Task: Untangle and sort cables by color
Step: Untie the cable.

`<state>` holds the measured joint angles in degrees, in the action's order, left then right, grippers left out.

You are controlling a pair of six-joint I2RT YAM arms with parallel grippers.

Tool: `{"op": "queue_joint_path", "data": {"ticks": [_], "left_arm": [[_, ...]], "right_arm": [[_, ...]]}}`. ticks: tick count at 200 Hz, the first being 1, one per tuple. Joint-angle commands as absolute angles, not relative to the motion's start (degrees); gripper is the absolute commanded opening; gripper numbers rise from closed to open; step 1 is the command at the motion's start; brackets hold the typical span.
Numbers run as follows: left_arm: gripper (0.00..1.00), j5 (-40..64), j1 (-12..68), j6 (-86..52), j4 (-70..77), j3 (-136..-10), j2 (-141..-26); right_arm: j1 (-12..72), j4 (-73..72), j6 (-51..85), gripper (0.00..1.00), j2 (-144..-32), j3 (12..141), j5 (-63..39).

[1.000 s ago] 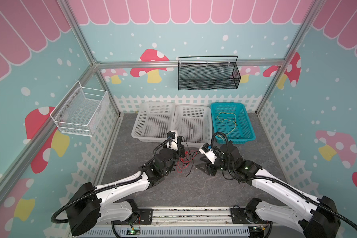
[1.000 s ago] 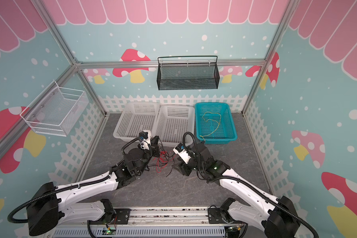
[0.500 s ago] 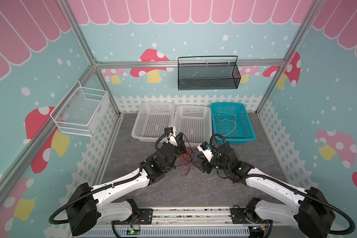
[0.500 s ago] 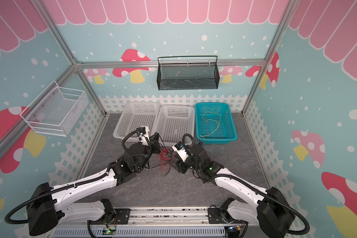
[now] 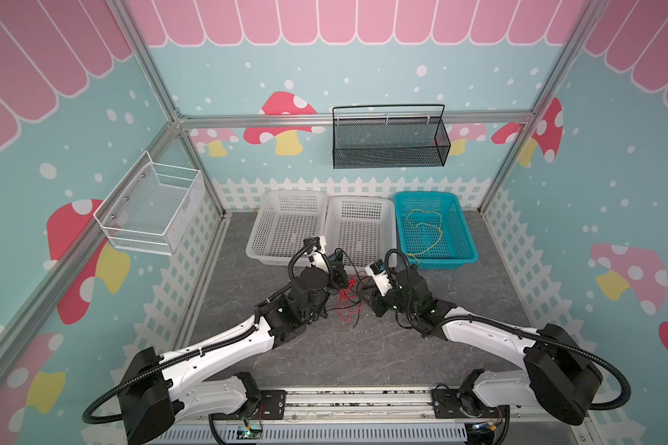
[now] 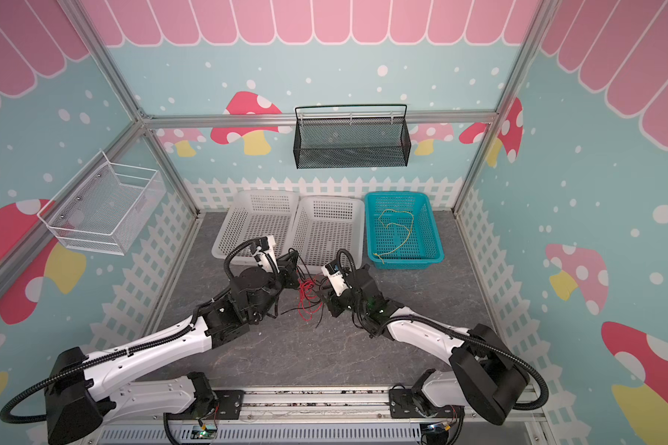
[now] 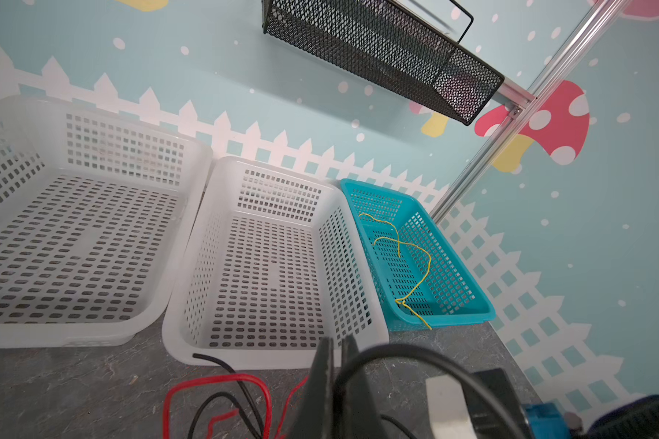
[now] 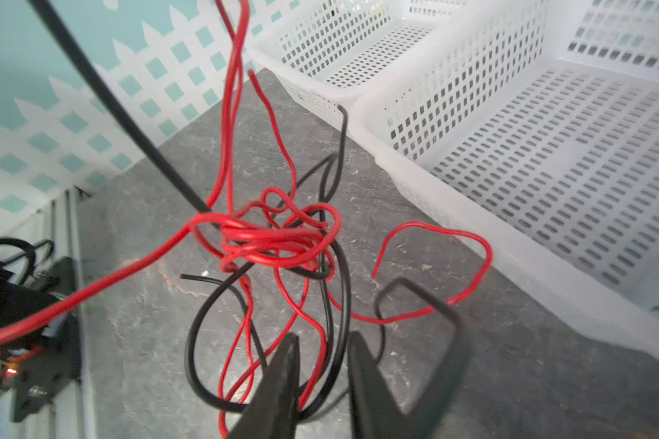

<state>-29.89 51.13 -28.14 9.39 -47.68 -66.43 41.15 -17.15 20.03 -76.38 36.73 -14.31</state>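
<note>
A tangle of red and black cables lies on the grey floor between my two arms. From the left, my left gripper is shut on a black cable that loops out of its jaws, and strands rise from the knot toward it. On the right of the tangle, my right gripper has its jaws closing around a red and a black strand in the narrow gap. A yellow cable lies in the teal basket, one end over the front rim.
Two empty white baskets stand left of the teal one along the back fence, just behind the tangle. A black mesh basket hangs on the back wall. A white wire basket hangs on the left wall.
My right gripper has moved left into the tangle and its jaws are closing from half open around strands. My left gripper, still shut, has shifted slightly toward the baskets, drawing strands up.
</note>
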Motion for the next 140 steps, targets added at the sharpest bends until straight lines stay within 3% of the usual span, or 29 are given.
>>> {"op": "queue_joint_path", "data": {"ticks": [1, 73, 140], "left_arm": [[0.0, -30.5, 51.5, -29.2, 8.7, -49.2, -64.5], [0.0, -44.0, 49.8, -20.6, -0.6, -51.0, -59.0], [0.0, -42.8, 43.2, -21.5, -7.1, -48.4, -50.7]], "right_arm": [[41.4, -18.4, 20.2, 0.0, -76.3, 37.0, -12.9], [38.3, -1.7, 21.6, 0.0, -76.0, 36.1, -0.2], [34.6, 5.3, 20.5, 0.01, -73.8, 36.8, 1.6]]}}
